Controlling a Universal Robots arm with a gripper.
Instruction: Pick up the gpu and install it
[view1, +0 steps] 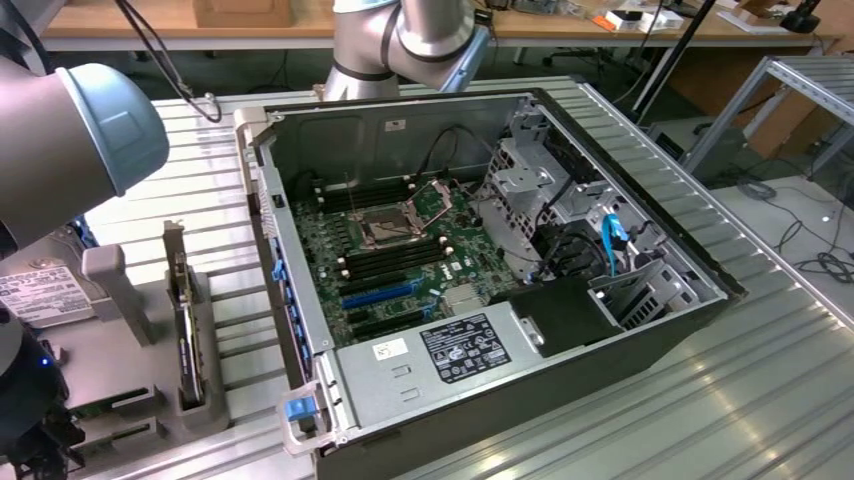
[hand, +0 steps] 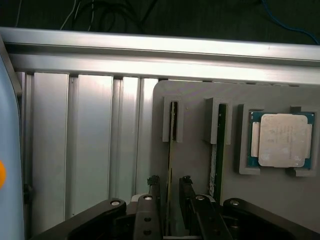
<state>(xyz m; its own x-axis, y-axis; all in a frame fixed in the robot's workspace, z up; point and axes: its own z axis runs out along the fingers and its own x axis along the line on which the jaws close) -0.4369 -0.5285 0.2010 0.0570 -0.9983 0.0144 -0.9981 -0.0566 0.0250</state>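
Hand (hand: 169, 182) open astride upright card (hand: 171, 150), gpu (hand: 216, 165) beside

No readable text — the computer case's (view1: 674, 335) labels (view1: 461, 348) cannot be read.

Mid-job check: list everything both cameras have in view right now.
computer case: one, black, open, on the table
table: one, silver, slatted, under the case
motherboard: one, green, inside the case
blue cable: one, blue, inside the case
holder plate: one, grey, on the table beside the case
CPU chip: one, silver on green, in a holder pocket
green circuit-board stick: one, green, on edge in a holder slot
thin board: one, olive edge, in the neighbouring slot, between the gripper's fingers
robot arms: two, grey, one behind the case and one at the left over the holder plate
gripper: one, black, open, straddling the thin board
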